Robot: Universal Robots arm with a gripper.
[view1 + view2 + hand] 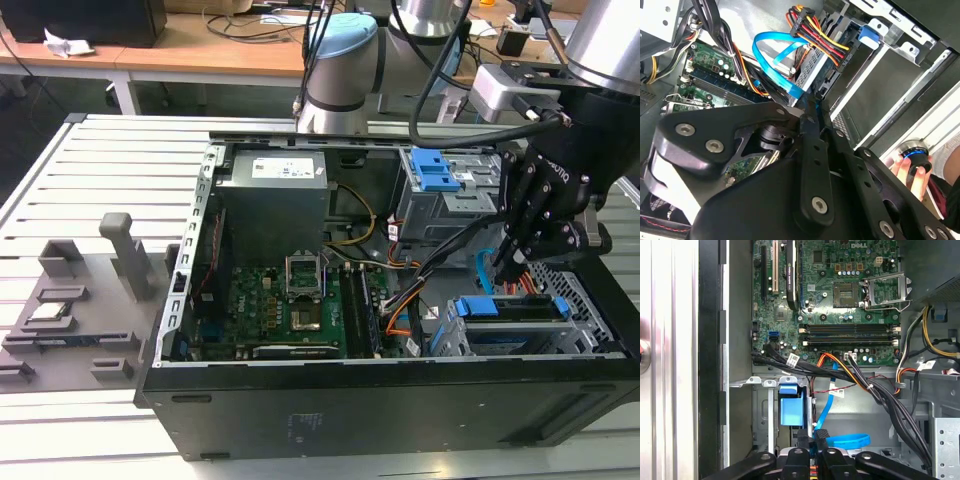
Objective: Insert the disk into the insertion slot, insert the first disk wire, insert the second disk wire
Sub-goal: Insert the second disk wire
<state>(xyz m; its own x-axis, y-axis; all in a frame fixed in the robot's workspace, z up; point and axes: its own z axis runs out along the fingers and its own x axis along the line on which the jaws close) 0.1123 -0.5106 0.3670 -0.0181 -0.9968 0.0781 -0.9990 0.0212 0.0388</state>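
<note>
An open black computer case lay on its side on a pale slatted metal table, with a grey moulded fixture resting on the slats at about nine o'clock from the case in the exterior view. Wooden desks strewn with cables stood behind, at twelve o'clock. The gripper hung over the case's corner at about two o'clock from the green motherboard in the exterior view, its fingers drawn narrow and pinching the blue flat disk wire in the first wrist view. The disk in its blue carrier sat seated in the insertion slot directly beneath. A person's hand held a round knob outside the case wall.
</note>
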